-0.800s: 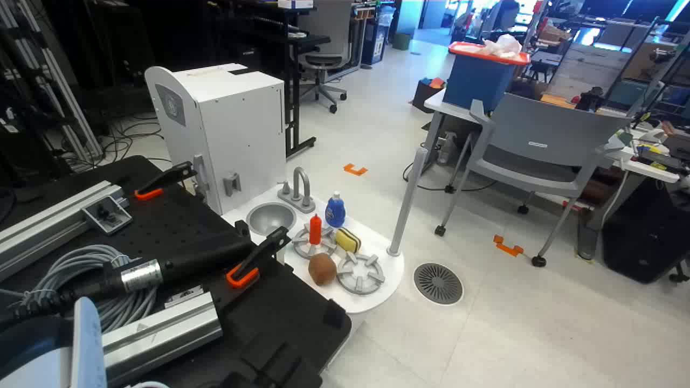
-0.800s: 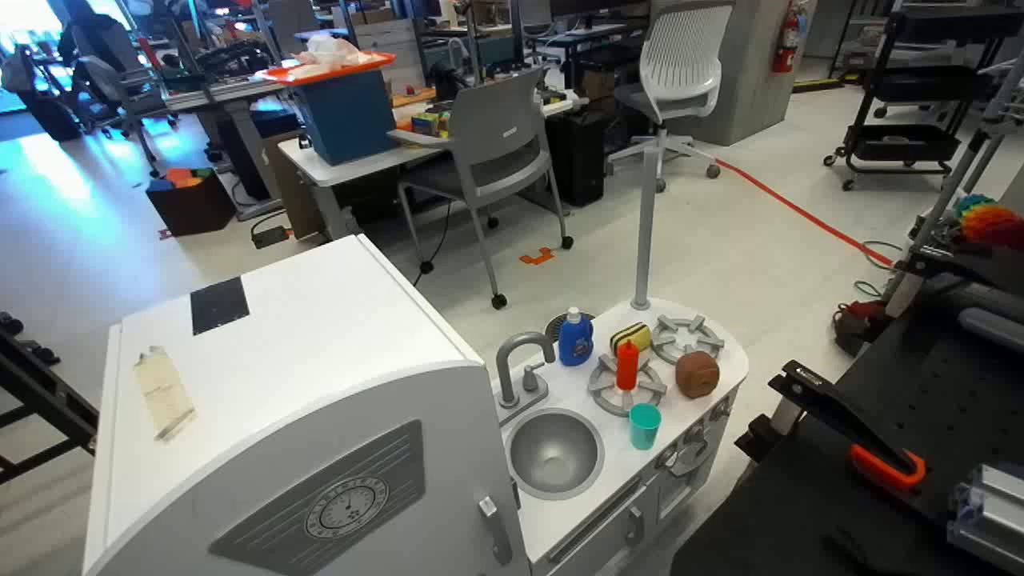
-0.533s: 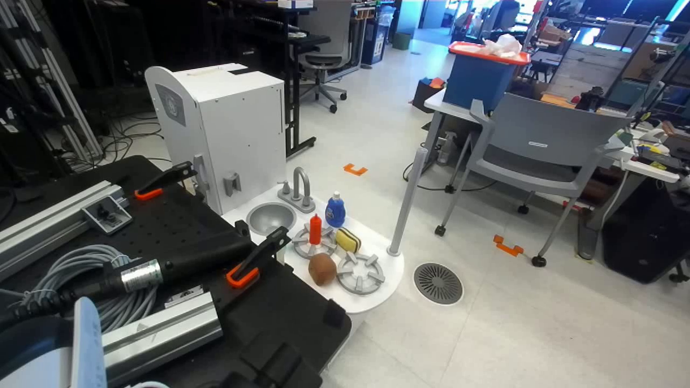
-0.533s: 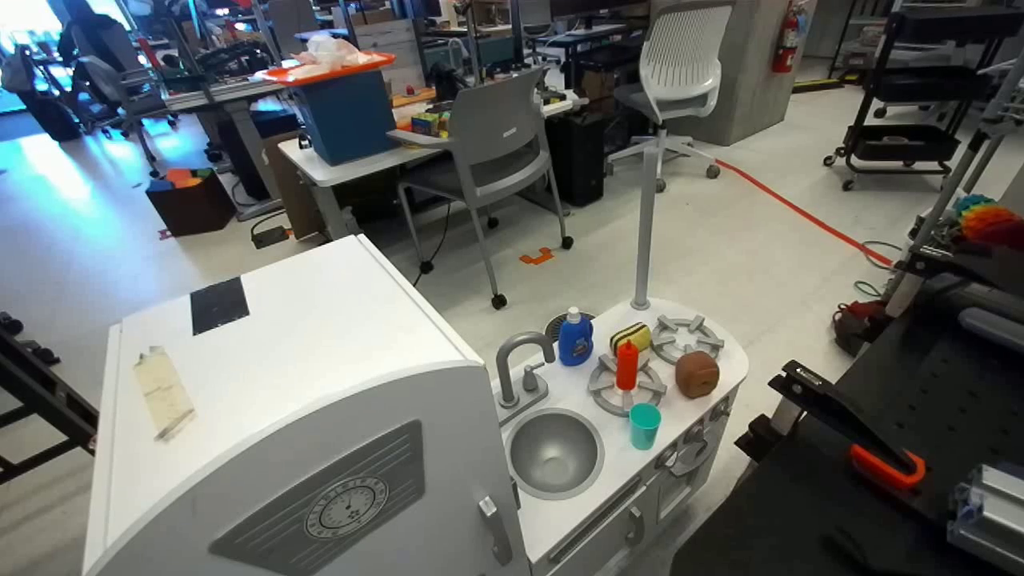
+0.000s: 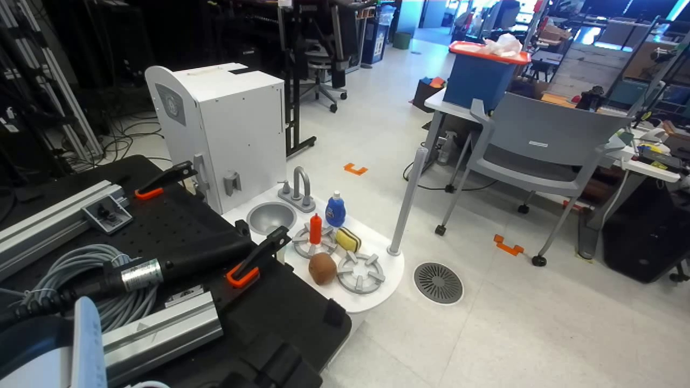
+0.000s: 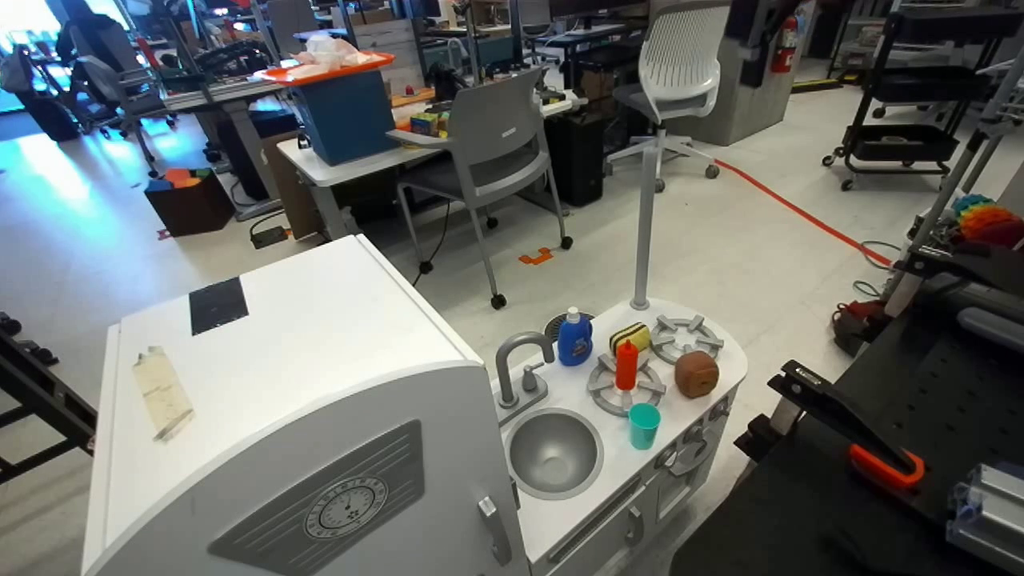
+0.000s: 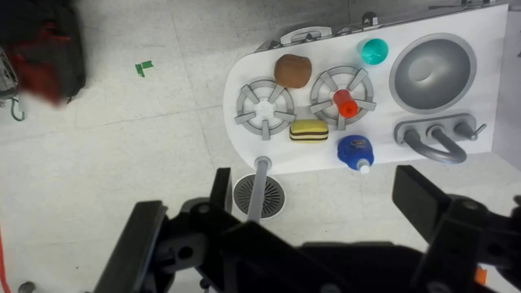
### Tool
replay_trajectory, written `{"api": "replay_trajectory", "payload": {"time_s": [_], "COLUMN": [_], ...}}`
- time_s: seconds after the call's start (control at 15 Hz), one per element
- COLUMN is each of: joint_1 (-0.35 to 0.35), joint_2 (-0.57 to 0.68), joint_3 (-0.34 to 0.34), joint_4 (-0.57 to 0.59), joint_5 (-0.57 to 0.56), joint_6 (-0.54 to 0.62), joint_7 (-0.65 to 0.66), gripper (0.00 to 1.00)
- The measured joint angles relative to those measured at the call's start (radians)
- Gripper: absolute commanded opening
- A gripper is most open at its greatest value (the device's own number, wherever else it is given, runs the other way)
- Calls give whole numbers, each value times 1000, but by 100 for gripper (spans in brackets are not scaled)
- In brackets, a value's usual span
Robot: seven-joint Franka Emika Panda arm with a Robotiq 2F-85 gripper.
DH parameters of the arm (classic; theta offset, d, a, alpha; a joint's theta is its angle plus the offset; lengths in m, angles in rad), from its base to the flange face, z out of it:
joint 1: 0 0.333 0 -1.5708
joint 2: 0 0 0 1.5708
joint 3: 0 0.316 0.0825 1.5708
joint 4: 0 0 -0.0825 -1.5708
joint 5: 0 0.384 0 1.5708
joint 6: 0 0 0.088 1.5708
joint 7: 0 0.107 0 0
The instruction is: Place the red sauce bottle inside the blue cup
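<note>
The red sauce bottle (image 5: pixel 315 230) stands upright on a grey toy burner, also seen in an exterior view (image 6: pixel 626 368) and the wrist view (image 7: pixel 344 101). The blue cup, teal in colour (image 6: pixel 644 426), stands upright between that burner and the sink, near the counter's edge. In the wrist view the cup (image 7: pixel 374 52) shows its open top. A black clamp hides it in the remaining exterior view. My gripper (image 7: pixel 317 189) is open and empty, high above and away from both. Part of it shows at the top of both exterior views (image 5: pixel 339 54) (image 6: pixel 754 48).
The white toy counter (image 7: pixel 285 158) also holds a blue detergent bottle (image 7: pixel 355 150), a yellow striped sponge (image 7: pixel 308 131), a brown rounded item (image 7: pixel 293 71) and a faucet (image 7: pixel 443 150). A grey post (image 6: pixel 644 232) rises at its edge. A tall white cabinet (image 6: pixel 304 320) adjoins the sink.
My gripper has come into the top of both exterior views, where it did not show before. The bottle, cup and other counter items have not moved.
</note>
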Motion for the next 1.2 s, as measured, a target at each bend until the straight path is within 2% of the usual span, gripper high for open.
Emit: {"api": "replay_trajectory", "payload": {"time_s": [0.33, 0.93, 1.2], "joint_1": [107, 210, 224], "joint_2": [290, 707, 849], "joint_3": [-4, -179, -214], "joint_4": [161, 490, 621], "joint_5": [-14, -14, -4], "joint_6": [40, 24, -7], "joint_7": [76, 187, 225], "gripper": [100, 100, 100]}}
